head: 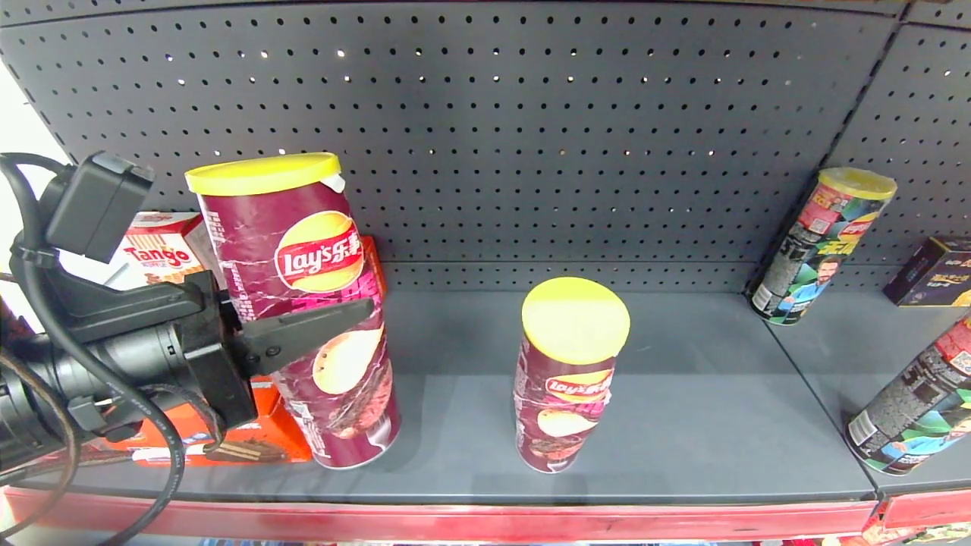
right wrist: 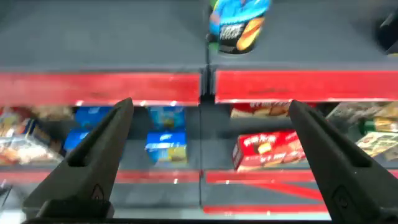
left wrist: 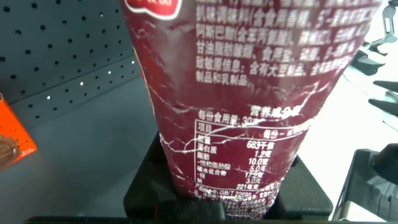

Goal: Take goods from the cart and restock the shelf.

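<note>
Between the fingers of our left tool (head: 334, 318), which grip it at mid-height, the chip can (head: 296, 250) stands nearly upright, base low over the shelf (head: 683, 409); we cannot tell if it touches. Past the tool's tips a matching can (head: 569, 379) stands apart; our right tool (right wrist: 210, 106) gapes open.

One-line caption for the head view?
Left gripper grips a yellow-lidded chip can at the grey shelf, left of a matching can standing upright.
</note>
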You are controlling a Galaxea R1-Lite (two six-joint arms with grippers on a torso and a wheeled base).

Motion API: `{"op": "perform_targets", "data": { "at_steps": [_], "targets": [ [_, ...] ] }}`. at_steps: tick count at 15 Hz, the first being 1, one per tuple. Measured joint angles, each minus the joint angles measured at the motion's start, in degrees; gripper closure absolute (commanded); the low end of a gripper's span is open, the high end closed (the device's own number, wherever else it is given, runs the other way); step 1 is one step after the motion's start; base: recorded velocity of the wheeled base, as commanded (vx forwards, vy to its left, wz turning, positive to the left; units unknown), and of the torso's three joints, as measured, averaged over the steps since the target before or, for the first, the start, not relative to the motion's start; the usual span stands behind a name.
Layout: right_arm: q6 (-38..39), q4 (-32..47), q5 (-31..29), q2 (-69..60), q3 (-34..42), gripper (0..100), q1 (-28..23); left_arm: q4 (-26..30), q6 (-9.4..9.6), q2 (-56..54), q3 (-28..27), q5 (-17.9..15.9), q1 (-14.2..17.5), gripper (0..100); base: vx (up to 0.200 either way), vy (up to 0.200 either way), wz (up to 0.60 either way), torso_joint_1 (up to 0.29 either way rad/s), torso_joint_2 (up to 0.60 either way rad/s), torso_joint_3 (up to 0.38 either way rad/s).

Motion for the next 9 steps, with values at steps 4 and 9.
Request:
{"op": "perform_targets", "data": {
  "at_steps": [4,9],
  "targets": [
    [-2.36,0.10,3.16,-3.17,0.00,0,-0.76,0.13,0.48,-0.09,1.21,-0.09,-0.02,100,0.000,0.000,0.00,0.000,0.00,0.000],
    [-1.27,0.07,3.07,-3.78,0.00,0,-0.79,0.35,1.73,0.50,-0.80,-0.20,-2.07,100,0.000,0.000,0.00,0.000,0.00,0.000]
  ]
}}
